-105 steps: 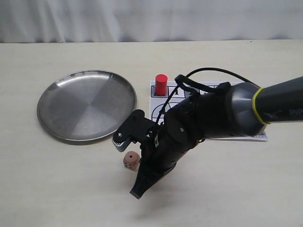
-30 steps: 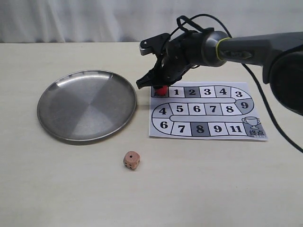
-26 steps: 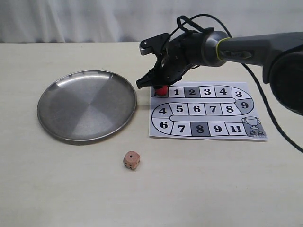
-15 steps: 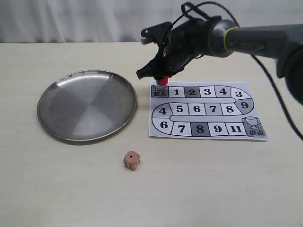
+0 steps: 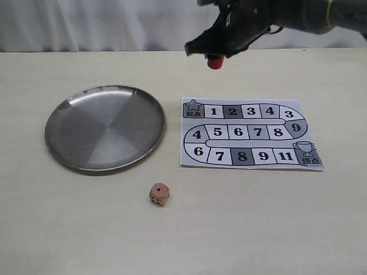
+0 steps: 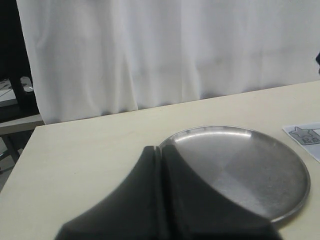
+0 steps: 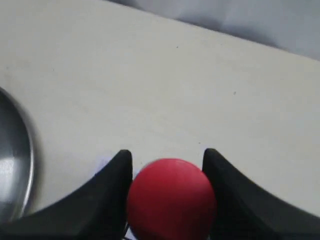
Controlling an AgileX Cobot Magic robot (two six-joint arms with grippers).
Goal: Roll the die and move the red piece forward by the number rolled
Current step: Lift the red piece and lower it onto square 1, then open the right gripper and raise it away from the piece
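Observation:
My right gripper [image 5: 215, 56] is shut on the red piece [image 5: 215, 62], holding it high in the air above the far side of the board [image 5: 251, 133]. In the right wrist view the red piece [image 7: 171, 198] fills the gap between the two black fingers [image 7: 111, 190]. The die [image 5: 159, 194] lies on the table in front of the steel plate [image 5: 105, 127], with one dark pip on its top face. My left gripper [image 6: 161, 150] is shut with nothing in it, well away from the plate, and does not show in the exterior view.
The board's star start square [image 5: 193, 107] is bare, and its numbered track runs round to a trophy square [image 5: 308, 153] at the near right. A white curtain [image 5: 114, 23] hangs behind the table's far edge.
My right gripper left the die on the table, went to the board's start square, shut on the red piece and lifted it up and to the right. The die has stayed still.

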